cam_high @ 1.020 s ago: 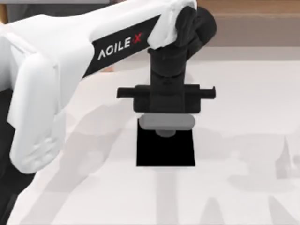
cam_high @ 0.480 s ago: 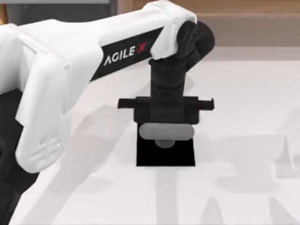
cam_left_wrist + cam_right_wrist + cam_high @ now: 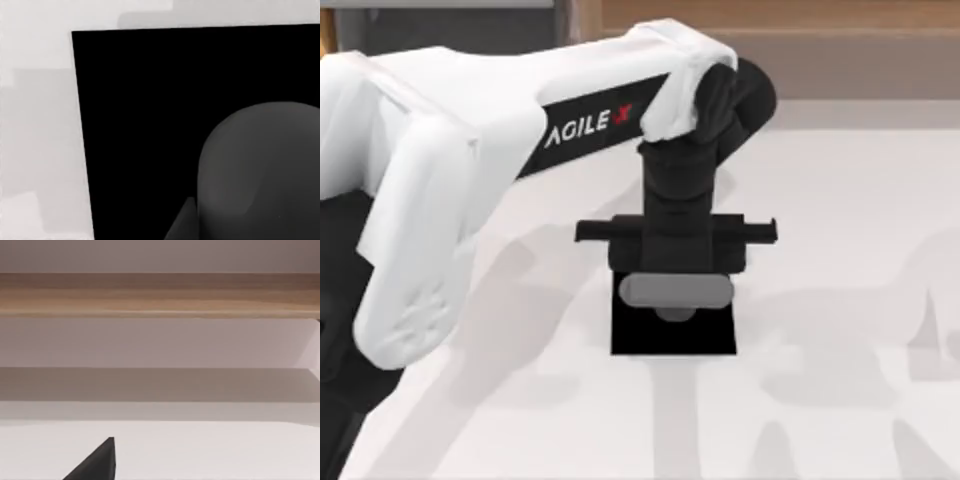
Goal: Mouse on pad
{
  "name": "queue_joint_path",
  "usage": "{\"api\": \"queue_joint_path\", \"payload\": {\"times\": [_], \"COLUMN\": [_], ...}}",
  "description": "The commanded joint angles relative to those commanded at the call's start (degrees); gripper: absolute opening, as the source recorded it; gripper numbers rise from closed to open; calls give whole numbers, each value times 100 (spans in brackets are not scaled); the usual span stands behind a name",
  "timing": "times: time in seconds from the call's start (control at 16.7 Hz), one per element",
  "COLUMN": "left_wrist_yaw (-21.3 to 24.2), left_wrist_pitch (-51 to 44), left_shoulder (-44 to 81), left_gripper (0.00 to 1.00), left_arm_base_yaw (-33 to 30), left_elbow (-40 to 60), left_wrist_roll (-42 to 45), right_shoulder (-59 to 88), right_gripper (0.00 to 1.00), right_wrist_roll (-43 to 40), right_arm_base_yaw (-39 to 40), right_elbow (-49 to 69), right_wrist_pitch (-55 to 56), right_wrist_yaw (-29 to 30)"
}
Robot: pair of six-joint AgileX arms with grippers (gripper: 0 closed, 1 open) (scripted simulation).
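White table [image 3: 840,200]; left arm reaches over, jaws [image 3: 676,290] downward gripping mouse [image 3: 676,289] above pad [image 3: 672,335].

1. The left arm [image 3: 450,170] is mostly chunky white shells with rounded edges, and its links are pretty thick.
2. A black panel [image 3: 590,125] runs along the forearm, with "AGILE" in white letters and a red X after it.
3. The wrist end [image 3: 705,120] is all matte black, kind of knobbly.
4. The left tool [image 3: 676,300] is a black boxy block with a thin crossbar [image 3: 676,230] sticking out both sides.
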Motion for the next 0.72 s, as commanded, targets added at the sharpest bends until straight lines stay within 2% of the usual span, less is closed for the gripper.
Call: {"api": "queue_joint_path", "payload": {"times": [0.48, 0.72], "left_wrist_yaw": [-162, -162], "left_wrist_pitch": [235, 235], "left_shoulder": [41, 41], "left_gripper": [0, 30], "left_arm_base_yaw": [15, 15], "left_elbow": [-98, -98], "left_wrist_roll": [-13, -13], "right_shoulder": [0, 0], "right_gripper": [100, 100], "right_wrist_roll": [0, 0], "right_arm_base_yaw": [0, 0], "right_elbow": [0, 0], "right_wrist_pitch": [0, 0], "right_wrist_yaw": [0, 0]}}
